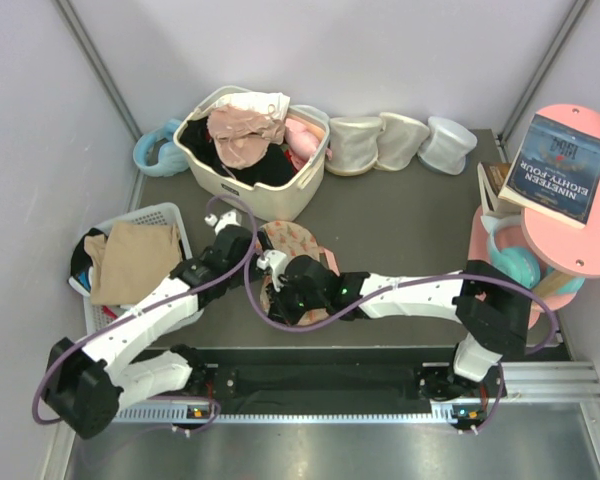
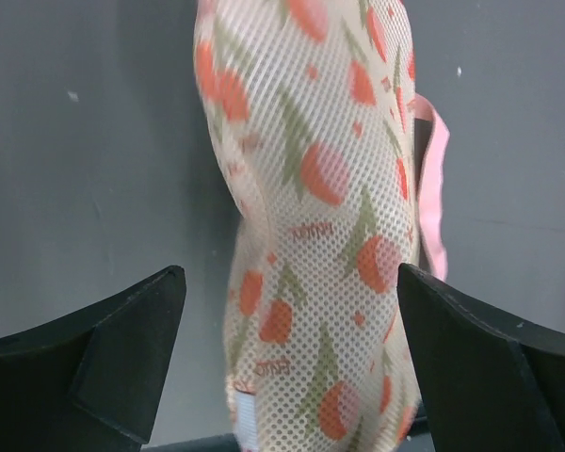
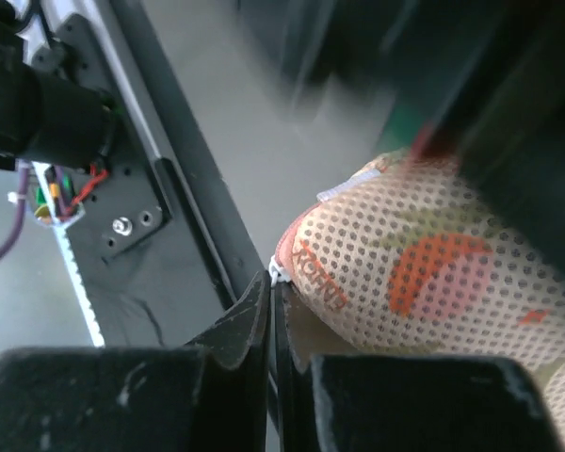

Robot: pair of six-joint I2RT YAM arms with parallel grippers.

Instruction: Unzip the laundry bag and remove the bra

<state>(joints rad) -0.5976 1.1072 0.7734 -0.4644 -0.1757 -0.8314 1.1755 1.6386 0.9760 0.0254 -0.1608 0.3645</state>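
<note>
1. The right end effector [image 3: 270, 282] is closed, its two black fingers pressed flat together. Their tips sit at a small white tab [image 3: 277, 273] on the edge of the bag; it looks like the zip pull, though I cannot tell for sure that it is pinched.
2. The left end effector [image 2: 290, 273] is open. Its fingers stand on either side of the bag: one is close against the bag's edge and the other is clear of it, so it brackets the bag without clamping it.
3. The flat round peach-pink mesh laundry bag with an orange-red print [image 1: 292, 245] is partly raised off the dark grey worktop [image 1: 400, 230] between the two end effectors, just in front of the beige plastic basket [image 1: 280, 195].
4. A pink trim [image 2: 438, 188] runs along one edge of the bag. No gap shows between the two halves in any view, so the zip appears shut or barely started.
5. The dark navy bra is not visible in any view. I judge that it is inside the bag, but the mesh shows nothing dark.
6. Progress: early. At most, the zip has been reached.
7. Left to do: draw the zip round the edge, part the halves, take out the bra and set it down.
</note>
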